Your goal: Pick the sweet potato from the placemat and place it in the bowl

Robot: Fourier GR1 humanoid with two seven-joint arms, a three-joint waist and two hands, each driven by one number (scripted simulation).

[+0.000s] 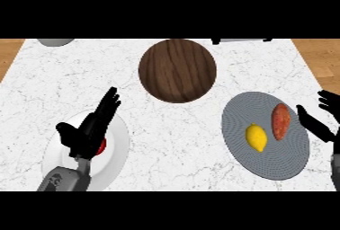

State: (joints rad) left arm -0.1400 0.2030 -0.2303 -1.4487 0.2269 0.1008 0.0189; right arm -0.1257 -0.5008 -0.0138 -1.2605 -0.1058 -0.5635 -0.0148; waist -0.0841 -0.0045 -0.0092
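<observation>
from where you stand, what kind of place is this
Probably a kitchen: a white marble counter with a wooden bowl, a grey placemat holding a lemon and a sweet potato, and a white plate.

My left hand (pixel 90 128) is open over the worktop's (pixel 172 143) near-left part. Fingers are straight and close together, pointing away from me and a bit right, with the thumb spread out to the left. Below it the left forearm (pixel 63 179), grey, comes up from the near edge, roughly in line with the hand. My right hand (pixel 317 120) rests at the worktop's right edge, open, fingers up, partly cut by the view's side. Only a sliver of the right forearm (pixel 336 168) shows below it.
</observation>
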